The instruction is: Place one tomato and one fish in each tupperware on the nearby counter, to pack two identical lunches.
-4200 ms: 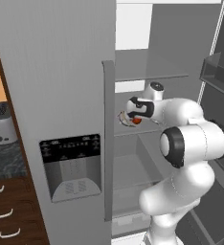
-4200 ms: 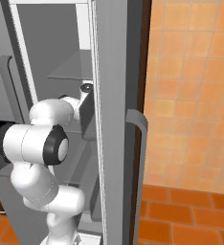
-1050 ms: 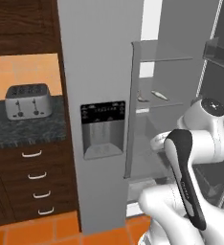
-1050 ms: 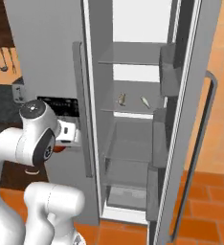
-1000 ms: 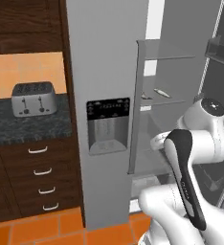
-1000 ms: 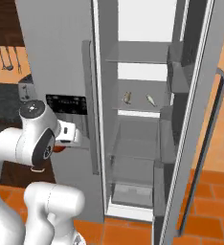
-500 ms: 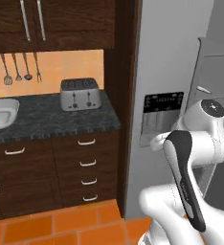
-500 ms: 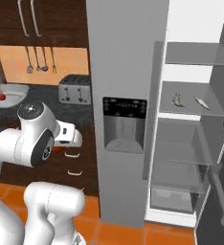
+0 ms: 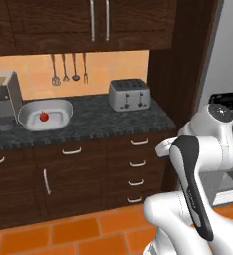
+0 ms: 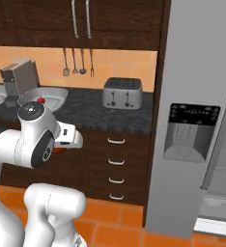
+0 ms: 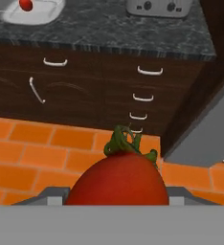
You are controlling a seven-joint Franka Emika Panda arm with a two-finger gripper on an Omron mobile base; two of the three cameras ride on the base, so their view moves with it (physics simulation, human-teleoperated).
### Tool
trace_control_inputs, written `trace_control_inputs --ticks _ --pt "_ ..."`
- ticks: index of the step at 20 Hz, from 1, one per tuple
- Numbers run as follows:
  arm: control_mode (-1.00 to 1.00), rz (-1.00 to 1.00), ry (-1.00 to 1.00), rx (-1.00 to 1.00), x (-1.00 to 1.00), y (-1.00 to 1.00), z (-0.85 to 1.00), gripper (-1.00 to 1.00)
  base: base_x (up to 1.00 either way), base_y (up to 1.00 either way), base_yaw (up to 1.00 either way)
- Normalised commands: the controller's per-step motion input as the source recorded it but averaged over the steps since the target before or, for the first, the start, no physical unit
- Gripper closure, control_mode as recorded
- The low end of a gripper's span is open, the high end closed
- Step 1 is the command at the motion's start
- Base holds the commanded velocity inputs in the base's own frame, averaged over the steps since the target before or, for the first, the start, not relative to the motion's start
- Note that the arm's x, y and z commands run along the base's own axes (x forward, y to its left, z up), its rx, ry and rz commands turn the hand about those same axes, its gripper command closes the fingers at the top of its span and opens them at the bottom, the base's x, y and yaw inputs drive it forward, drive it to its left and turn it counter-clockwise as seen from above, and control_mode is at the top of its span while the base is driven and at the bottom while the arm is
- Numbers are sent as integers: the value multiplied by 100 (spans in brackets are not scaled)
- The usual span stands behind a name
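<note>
Left base view: the black marbled table [image 9: 103, 122] runs under dark upper cabinets, with a steel toaster [image 9: 130, 94] standing toward its right end. Further left sits a pale tupperware [image 9: 45, 114] — a small red tomato [image 9: 44, 116] lies inside it. A grey appliance [image 9: 4, 99] stands upright just beside the tub's left rim, and utensils [image 9: 68, 69] hang on the orange wall behind. The white arm [image 9: 200, 164] fills the lower right, in front of the grey fridge door [image 9: 228, 99].

Right base view: the same tub [image 10: 49, 97] shows behind the arm's shoulder, the tomato [image 10: 40, 101] just peeking over it. The toaster [image 10: 122, 92] stands well apart to the right, near the fridge's dispenser panel [image 10: 189, 131].

Hand view: a second tomato [image 11: 117, 179] with a curled green stem sits large at the bottom, clamped in the end effector [image 11: 117, 192] — its tips flank the fruit on both sides. Beyond are the drawers [image 11: 142, 86], the orange floor tiles [image 11: 32, 148] and, top left, the tub [image 11: 30, 12] holding the first tomato [image 11: 26, 5].
</note>
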Motion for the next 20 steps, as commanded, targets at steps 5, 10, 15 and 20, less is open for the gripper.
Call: trace_control_inputs --ticks 5,10,15,20 --pt "100 0 0 0 0 0 0 100 26 100 0" --pt "100 0 0 0 0 0 0 100 48 100 0" --pt "100 0 0 0 0 0 0 100 67 100 0" --pt "100 0 0 0 0 0 0 100 67 100 0"
